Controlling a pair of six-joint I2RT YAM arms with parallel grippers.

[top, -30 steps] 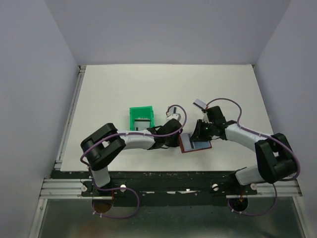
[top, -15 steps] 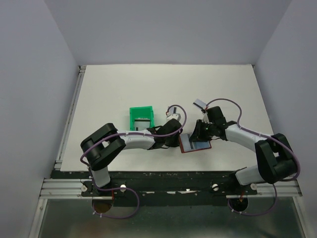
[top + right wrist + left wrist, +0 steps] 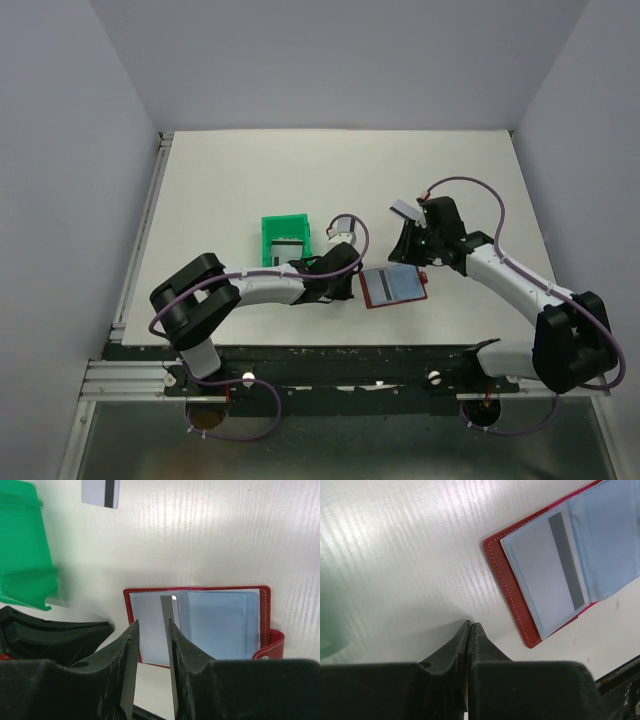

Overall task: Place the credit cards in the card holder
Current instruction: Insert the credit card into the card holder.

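Our left hand (image 3: 468, 630) is clenched on nothing, its tips down by the surface (image 3: 230, 170) just beside the left edge of the open card holder (image 3: 610, 535). Our right hand (image 3: 152, 625) hovers over the holder, fingers parted with nothing between them. One card (image 3: 542, 567) sits in the clear pocket of the holder's left half, its dark stripe showing. Another card (image 3: 100, 492) lies loose on the surface beyond the holder. A third card (image 3: 290, 247) lies in the green tray (image 3: 268, 235).
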